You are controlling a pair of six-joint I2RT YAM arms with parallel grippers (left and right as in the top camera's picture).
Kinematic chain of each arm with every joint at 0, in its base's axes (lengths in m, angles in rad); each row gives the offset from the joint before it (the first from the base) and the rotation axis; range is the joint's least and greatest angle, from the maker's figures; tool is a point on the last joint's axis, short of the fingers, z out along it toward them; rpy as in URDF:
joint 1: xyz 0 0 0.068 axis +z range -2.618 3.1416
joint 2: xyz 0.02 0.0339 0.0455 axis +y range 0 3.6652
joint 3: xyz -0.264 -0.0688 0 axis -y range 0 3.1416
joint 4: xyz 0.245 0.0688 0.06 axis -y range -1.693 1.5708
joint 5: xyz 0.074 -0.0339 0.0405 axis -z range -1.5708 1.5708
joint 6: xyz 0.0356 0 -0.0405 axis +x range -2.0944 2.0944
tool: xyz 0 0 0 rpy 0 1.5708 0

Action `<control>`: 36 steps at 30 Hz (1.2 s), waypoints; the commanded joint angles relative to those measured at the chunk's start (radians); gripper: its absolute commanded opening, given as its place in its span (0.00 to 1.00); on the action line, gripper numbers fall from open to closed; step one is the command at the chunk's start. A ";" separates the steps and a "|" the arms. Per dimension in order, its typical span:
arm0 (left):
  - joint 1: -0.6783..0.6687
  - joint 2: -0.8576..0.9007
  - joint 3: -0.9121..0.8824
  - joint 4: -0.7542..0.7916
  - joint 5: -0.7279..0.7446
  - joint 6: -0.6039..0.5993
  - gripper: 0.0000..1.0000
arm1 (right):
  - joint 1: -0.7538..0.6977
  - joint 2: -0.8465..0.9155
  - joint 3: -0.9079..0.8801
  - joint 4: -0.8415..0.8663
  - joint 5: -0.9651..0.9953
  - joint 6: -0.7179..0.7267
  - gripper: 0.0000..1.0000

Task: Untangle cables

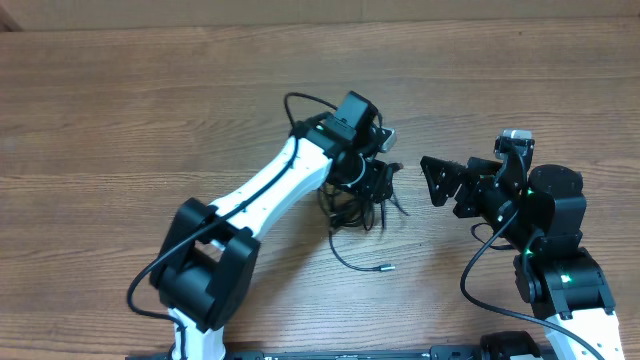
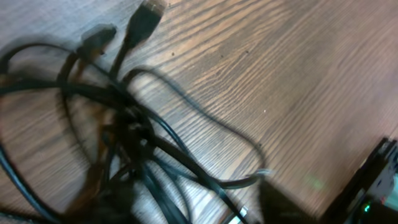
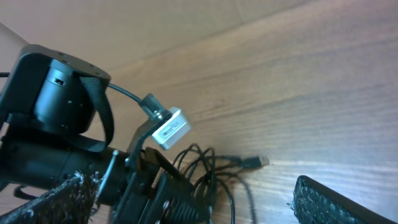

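Closing the left gripper (image 1: 378, 186) on the tangled cables (image 1: 350, 212) at the middle of the table (image 1: 120, 100), grip impossible to tell, with the right gripper (image 1: 438, 182) spread wide and empty nearby.

My table (image 1: 120, 110) is brown wood, the grain running side to side. A paler tan strip (image 1: 300, 10) lies along its far edge.
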 commanded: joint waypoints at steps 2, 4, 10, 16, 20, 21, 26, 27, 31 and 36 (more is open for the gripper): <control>0.001 0.034 0.005 0.013 -0.003 -0.102 0.10 | -0.006 -0.007 0.013 -0.016 0.019 0.004 1.00; 0.009 0.028 0.008 0.000 0.000 -0.076 0.04 | -0.006 -0.007 0.013 -0.023 0.019 0.004 1.00; 0.087 -0.058 0.080 -0.151 0.002 0.147 0.04 | -0.006 0.006 0.012 -0.096 0.018 0.006 1.00; 0.172 -0.200 0.150 -0.335 0.018 0.379 0.04 | -0.006 0.071 0.012 -0.160 -0.114 0.035 1.00; 0.198 -0.281 0.150 -0.401 0.119 0.540 0.04 | -0.006 0.130 0.012 -0.135 -0.262 0.035 1.00; 0.202 -0.299 0.150 -0.412 0.152 0.580 0.04 | -0.006 0.151 0.012 -0.121 -0.285 0.035 1.00; 0.204 -0.346 0.150 -0.430 0.213 0.679 0.04 | -0.006 0.251 0.012 -0.072 -0.328 0.141 1.00; 0.204 -0.347 0.150 -0.433 0.210 0.687 0.04 | -0.006 0.267 0.012 -0.058 -0.327 0.188 1.00; 0.204 -0.346 0.150 -0.467 0.210 0.723 0.04 | -0.006 0.299 0.012 0.017 -0.328 0.346 1.00; 0.204 -0.346 0.150 -0.502 0.212 0.742 0.05 | -0.004 0.299 0.012 0.134 -0.359 0.465 0.96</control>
